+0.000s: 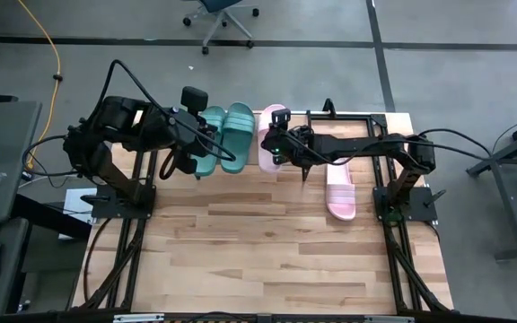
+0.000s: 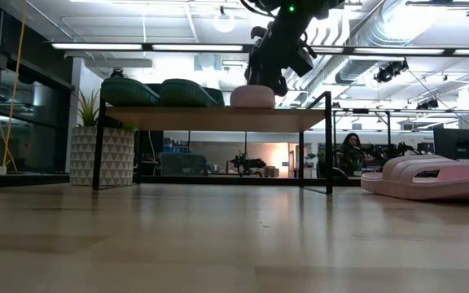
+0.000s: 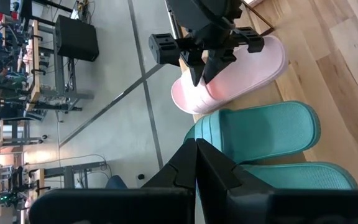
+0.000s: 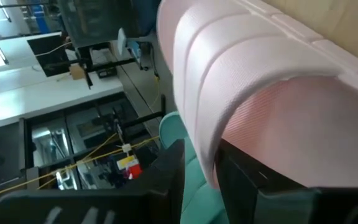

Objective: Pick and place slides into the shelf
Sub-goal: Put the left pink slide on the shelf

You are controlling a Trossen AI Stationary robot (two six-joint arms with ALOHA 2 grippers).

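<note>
Upper centre of the high view: the shelf [image 1: 366, 121], carrying two teal slides [image 1: 225, 135] side by side and, just to their right, one pink slide [image 1: 268, 151]. The right pincer [image 1: 277, 142] sits over this pink slide; the right wrist view shows one finger tucked under the ribbed strap and the other outside it, so the pincer is pinching the strap. In the low view the sole appears to rest on the plank, touching it. The second pink slide [image 1: 340, 191] lies on the bench [image 1: 240, 242], centre right of the high view, apart from the shelf.

The left pincer [image 1: 193, 163] hovers over the teal slides at upper left of centre; the left wrist view shows its fingers pressed together, holding nothing.

Step in hand, as judged: setting the third slide down. To do it well, confirm the sole lies flat and fully on the plank, clear of the back edge, then spread the fingers gently. Draw the inner finger out along the strap's opening rather than straight upward, so the strap is not caught and the slide dragged against its teal neighbour.
</note>
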